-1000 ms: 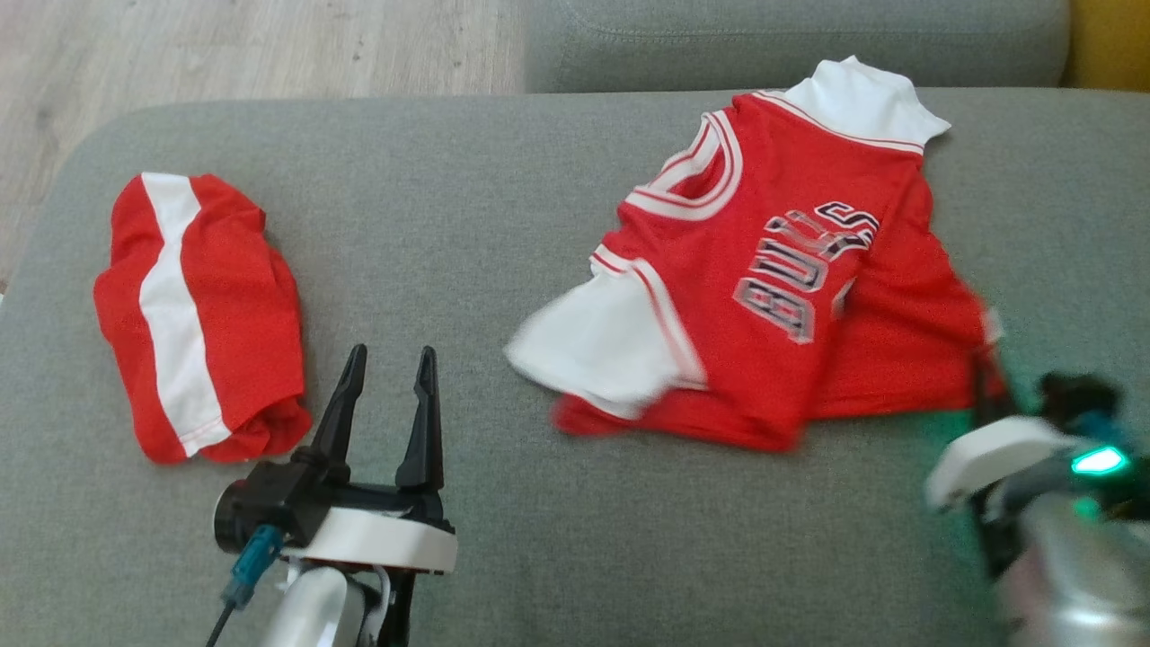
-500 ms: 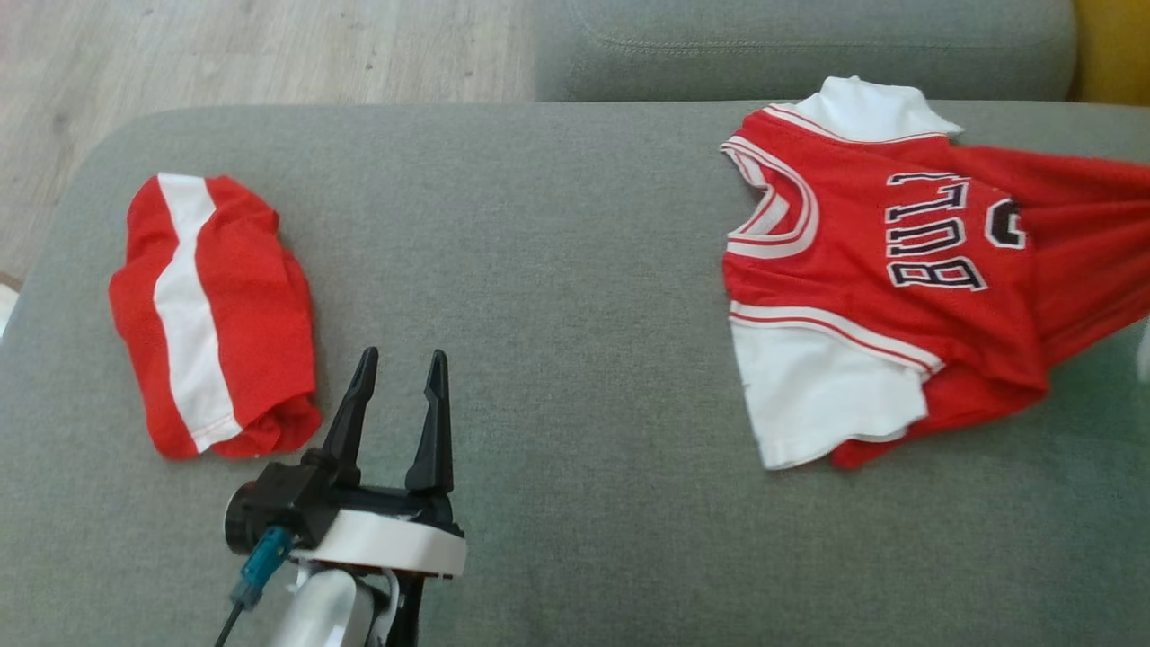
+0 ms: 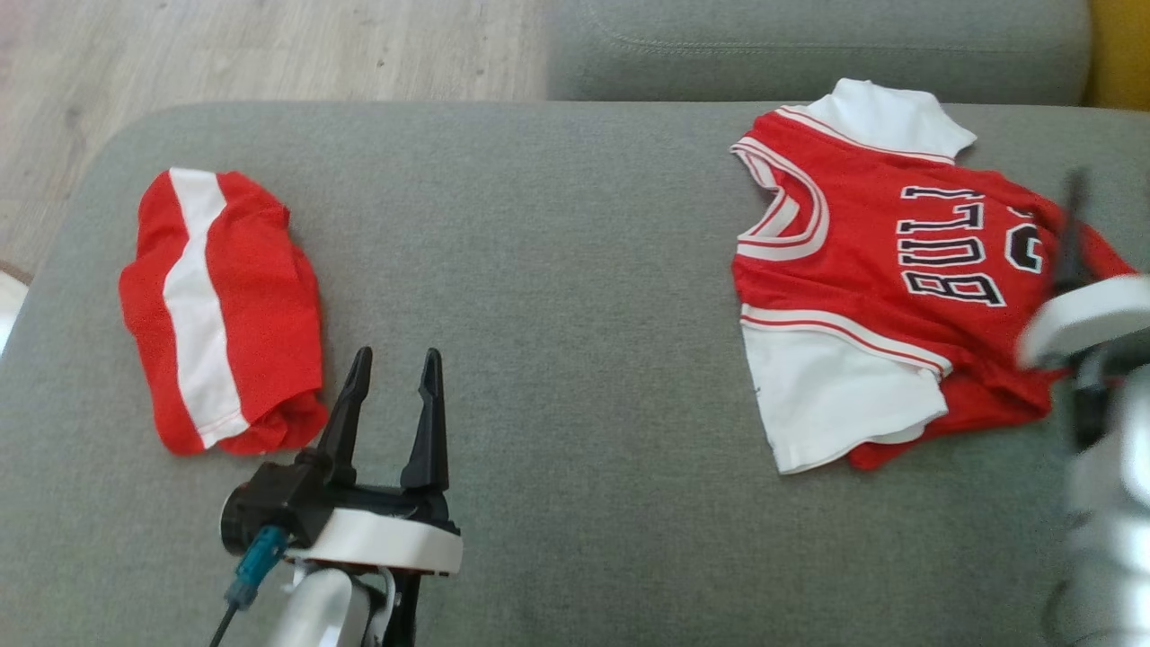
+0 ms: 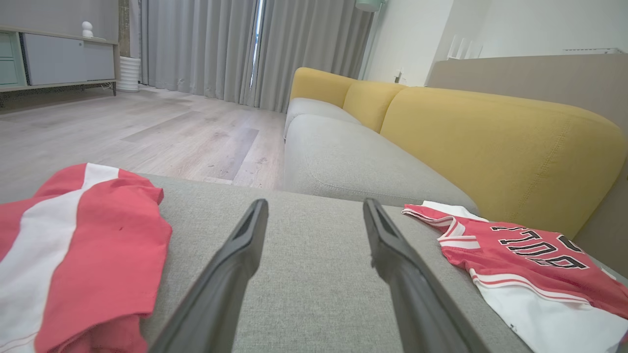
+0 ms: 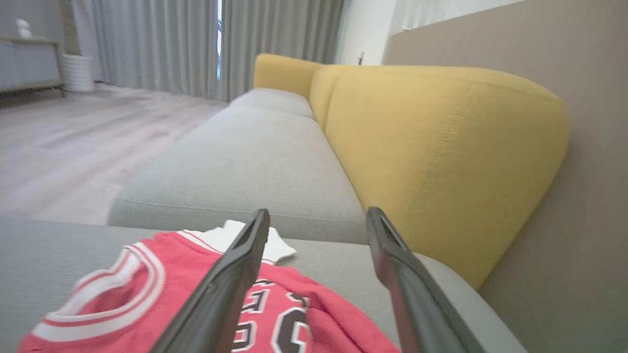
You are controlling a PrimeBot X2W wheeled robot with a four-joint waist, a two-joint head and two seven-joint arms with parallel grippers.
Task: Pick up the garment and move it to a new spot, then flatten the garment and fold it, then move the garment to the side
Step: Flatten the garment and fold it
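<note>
Risks, as I judge them: my left gripper [image 3: 397, 355], fingers wide apart and empty, sits just beside the folded striped cloth [image 3: 220, 310], red and white, at the left end of the grey sofa cushion [image 3: 575, 225]. A careless sweep could drag it out of its fold. The red jersey [image 3: 898, 279] lies rumpled near the cushion's back right corner, a white sleeve poking toward the front edge and its lower part bunched. Flattening from one side alone may only push the creases along, or nudge fabric over the right edge. My right gripper [image 5: 318, 215], fingers spread wide and holding nothing, is just above the jersey's lettered right part. The left gripper is well apart from the jersey, across bare cushion.
</note>
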